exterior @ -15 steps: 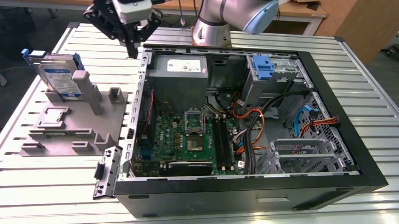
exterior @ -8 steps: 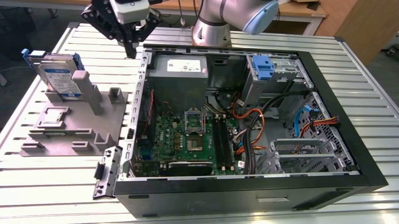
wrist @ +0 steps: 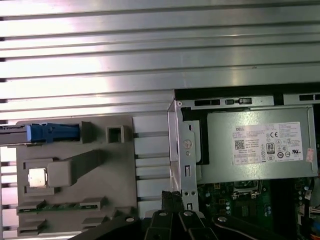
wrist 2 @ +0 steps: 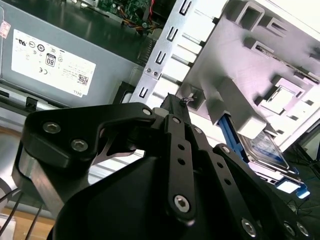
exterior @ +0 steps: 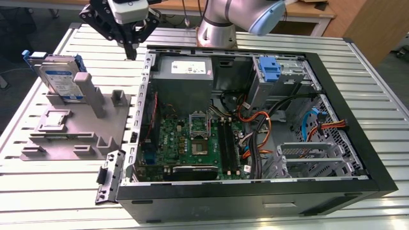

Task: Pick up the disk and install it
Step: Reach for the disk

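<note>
Bare table (exterior: 102, 53) between upright disk (exterior: 61, 79) and case wall (exterior: 148, 76)

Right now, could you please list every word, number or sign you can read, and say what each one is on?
Sticker on the power supply box: DELL, CE and 80; the rest is rows of fine print and round marks, too small to quote reliably.
Label on the disk: white with a blue band, print too small to read.
Nothing else carries text I can read.
</note>
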